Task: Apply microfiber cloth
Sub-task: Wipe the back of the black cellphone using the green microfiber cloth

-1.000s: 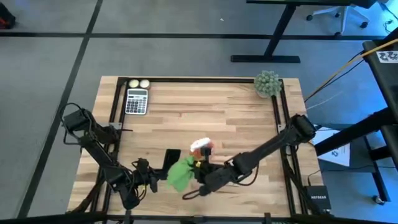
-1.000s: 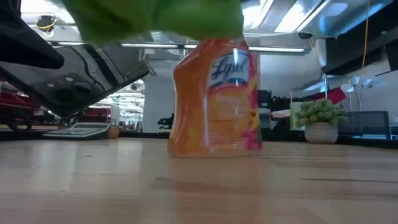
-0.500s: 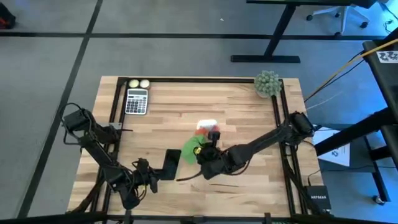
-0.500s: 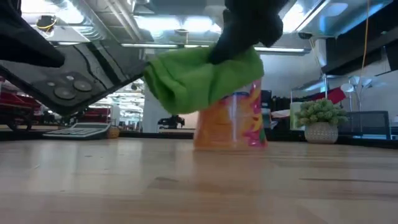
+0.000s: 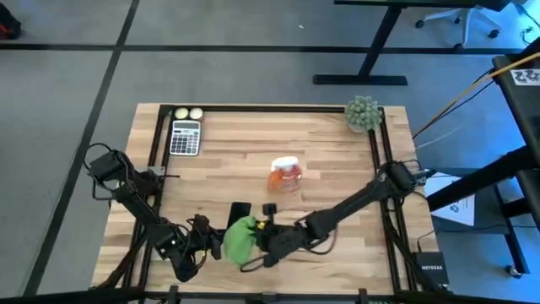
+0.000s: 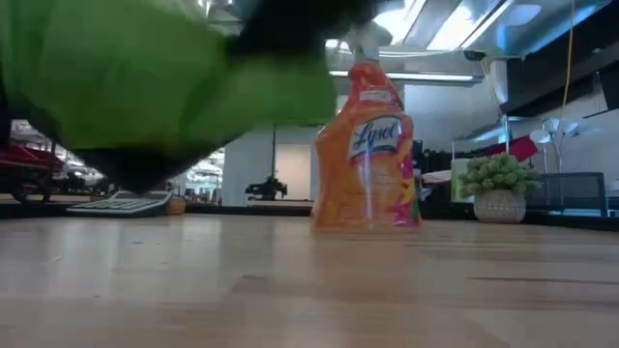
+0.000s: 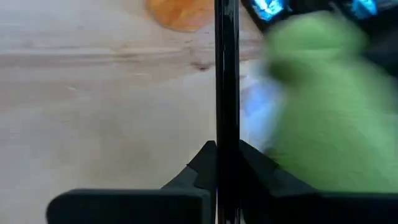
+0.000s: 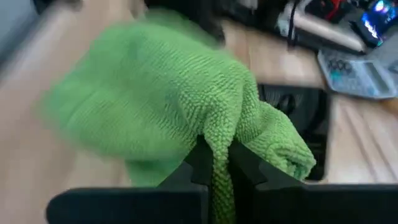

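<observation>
High view shows the right claw [image 5: 260,241] clamped on the microfiber cloth [image 5: 240,237], which hangs bunched just beside the black phone [image 5: 239,210], on the side away from the orange spray bottle [image 5: 285,175]. The left claw [image 5: 211,241] is closed on the phone's edge; its wrist view looks straight along the thin dark slab pinched between its fingers [image 7: 202,165], so the phone seems to be held up on edge, clear of the tabletop [image 5: 337,160], probably to offer one face for wiping. The right wrist view has the cloth [image 8: 180,106] pinched between the two fingers, a loose pad ready to press against that face. The bottle stands upright, well apart from both claws.
</observation>
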You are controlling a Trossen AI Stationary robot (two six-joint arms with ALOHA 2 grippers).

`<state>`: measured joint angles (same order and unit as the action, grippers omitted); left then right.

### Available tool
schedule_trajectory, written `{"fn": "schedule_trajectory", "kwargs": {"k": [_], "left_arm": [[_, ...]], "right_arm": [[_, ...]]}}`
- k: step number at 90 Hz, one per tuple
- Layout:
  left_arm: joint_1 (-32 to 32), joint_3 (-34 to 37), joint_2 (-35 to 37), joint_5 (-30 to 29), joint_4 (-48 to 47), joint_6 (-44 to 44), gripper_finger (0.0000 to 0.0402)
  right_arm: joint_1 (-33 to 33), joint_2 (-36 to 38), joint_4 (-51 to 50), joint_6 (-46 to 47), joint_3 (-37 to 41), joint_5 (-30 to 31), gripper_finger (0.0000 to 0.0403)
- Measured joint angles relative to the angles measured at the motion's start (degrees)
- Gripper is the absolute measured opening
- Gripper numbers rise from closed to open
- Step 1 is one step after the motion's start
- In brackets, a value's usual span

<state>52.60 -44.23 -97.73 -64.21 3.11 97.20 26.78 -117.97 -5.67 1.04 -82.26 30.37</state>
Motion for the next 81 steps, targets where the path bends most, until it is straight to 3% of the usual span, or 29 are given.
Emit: {"fn": "schedule_trajectory", "kwargs": {"k": [15, 45, 61, 81], "left_arm": [[-1.3, 0.2, -0.1, 1.4, 6.0, -9.3, 0.0017], [-1.5, 0.0, 0.0, 2.6, 6.5, -10.9, 0.0017], [-1.2, 0.0, 0.0, 2.9, 5.9, -10.9, 0.0017], [-1.3, 0.0, -0.1, 1.8, 5.8, -11.1, 0.0017]], "right_arm": [[-2.3, 0.2, 2.1, -2.3, -0.1, -0.4, 0.0003], [-4.7, 3.6, 2.9, -3.5, -0.2, 5.6, 0.0003], [-3.8, 1.0, 6.7, 0.9, -0.3, -4.4, 0.0003], [-1.5, -1.5, 4.6, -0.5, -0.2, -5.9, 0.0003]]}}
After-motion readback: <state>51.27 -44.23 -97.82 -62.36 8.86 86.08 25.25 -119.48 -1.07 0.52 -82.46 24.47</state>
